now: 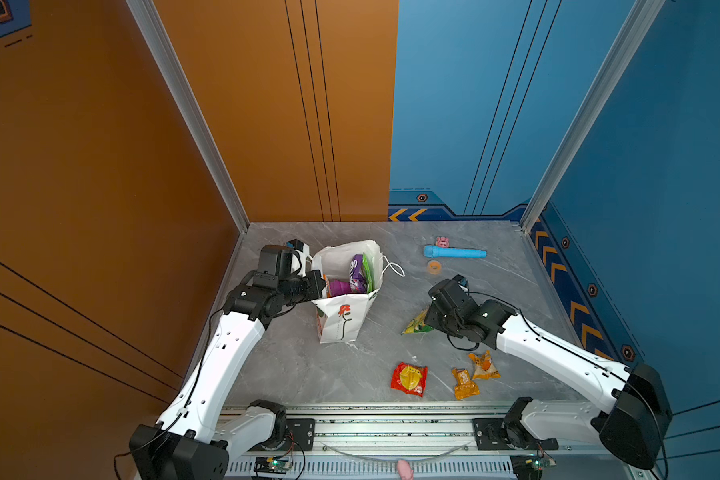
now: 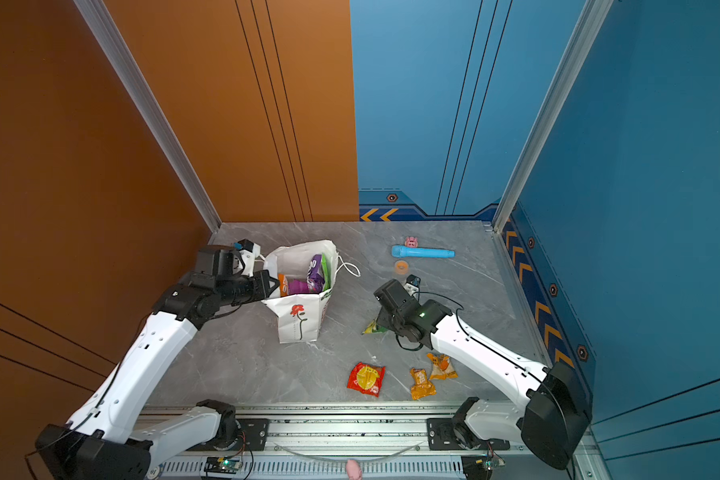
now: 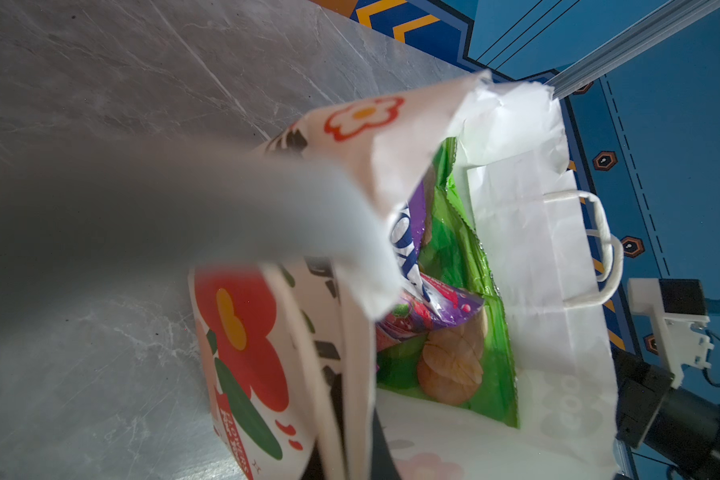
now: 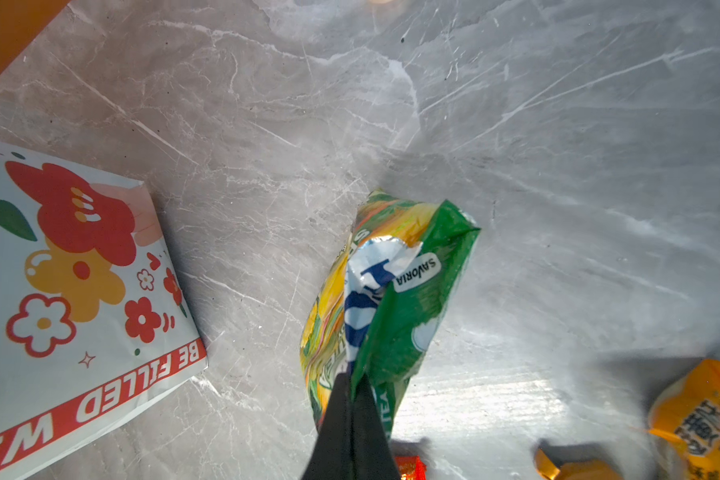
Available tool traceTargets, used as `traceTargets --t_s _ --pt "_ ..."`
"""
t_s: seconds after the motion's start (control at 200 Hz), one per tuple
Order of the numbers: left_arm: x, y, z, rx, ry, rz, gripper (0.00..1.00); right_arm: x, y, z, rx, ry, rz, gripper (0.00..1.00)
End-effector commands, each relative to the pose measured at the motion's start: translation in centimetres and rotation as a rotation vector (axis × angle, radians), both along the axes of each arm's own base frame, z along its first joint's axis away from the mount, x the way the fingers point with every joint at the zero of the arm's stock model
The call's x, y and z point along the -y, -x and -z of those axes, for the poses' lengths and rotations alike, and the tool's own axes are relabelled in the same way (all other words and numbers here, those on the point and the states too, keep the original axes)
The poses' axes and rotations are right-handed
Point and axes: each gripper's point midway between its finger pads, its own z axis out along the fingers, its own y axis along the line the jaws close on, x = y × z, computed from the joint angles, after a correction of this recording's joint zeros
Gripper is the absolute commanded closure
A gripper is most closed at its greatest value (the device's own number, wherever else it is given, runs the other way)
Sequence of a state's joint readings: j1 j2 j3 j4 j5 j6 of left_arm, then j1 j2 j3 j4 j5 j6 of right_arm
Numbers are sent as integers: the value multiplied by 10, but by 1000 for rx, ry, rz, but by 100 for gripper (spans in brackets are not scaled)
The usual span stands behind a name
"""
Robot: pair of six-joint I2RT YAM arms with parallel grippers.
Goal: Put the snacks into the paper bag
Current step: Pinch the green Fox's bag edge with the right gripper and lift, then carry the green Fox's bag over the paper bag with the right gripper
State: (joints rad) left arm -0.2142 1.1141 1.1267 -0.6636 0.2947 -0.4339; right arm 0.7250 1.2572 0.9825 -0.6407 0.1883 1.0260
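Note:
The white paper bag [image 1: 341,322] [image 2: 300,326] stands upright at the left middle, holding purple [image 1: 356,274], green [image 3: 454,249] and orange [image 1: 328,286] snacks. My left gripper [image 1: 320,283] [image 3: 350,451] is shut on the bag's left rim, its jaws pinching the paper wall. My right gripper [image 4: 352,384] is shut on the top edge of a green-yellow snack packet [image 1: 415,325] [image 4: 395,299] to the right of the bag. In both top views the fingertips are hidden under the wrist. A red packet [image 1: 409,379] and two orange wrappers [image 1: 465,383] [image 1: 484,365] lie near the front.
A blue cylinder [image 1: 454,252], a small pink toy [image 1: 442,241] and an orange tape roll [image 1: 433,267] lie at the back right. The bag's cord handle [image 1: 395,268] hangs on its right side. Walls enclose three sides; a metal rail [image 1: 391,428] runs along the front.

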Motion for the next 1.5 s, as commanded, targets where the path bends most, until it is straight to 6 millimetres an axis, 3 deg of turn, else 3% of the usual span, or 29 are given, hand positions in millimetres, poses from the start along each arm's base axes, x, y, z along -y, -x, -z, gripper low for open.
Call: traceTargets --t_s 0.0,0.245,0.476,0.681,0.696,0.856,1.086,1.216,1.497 --pt "0 -9 -37 164 24 15 100 6 -12 -51 126 -11 -14 100" --pt "5 -7 -39 168 37 36 100 15 -32 -117 255 55 -67 100" --pt "9 -6 -40 171 40 50 100 7 -51 -198 432 89 -119 100" --pt "12 -4 -42 177 43 66 100 -13 -65 -248 533 102 -194 100" --pt "12 -4 -42 178 44 67 100 -24 -60 -251 538 96 -226 100" --pt "15 -4 -42 177 52 81 100 -59 -59 -282 599 83 -327 100" --pt "15 -3 -44 184 51 85 100 -120 -47 -295 623 73 -501 100" --pt "15 -3 -43 182 51 86 100 -144 -35 -286 608 78 -585 100" --pt "16 -3 -43 181 56 92 100 -176 -17 -256 548 113 -709 100"
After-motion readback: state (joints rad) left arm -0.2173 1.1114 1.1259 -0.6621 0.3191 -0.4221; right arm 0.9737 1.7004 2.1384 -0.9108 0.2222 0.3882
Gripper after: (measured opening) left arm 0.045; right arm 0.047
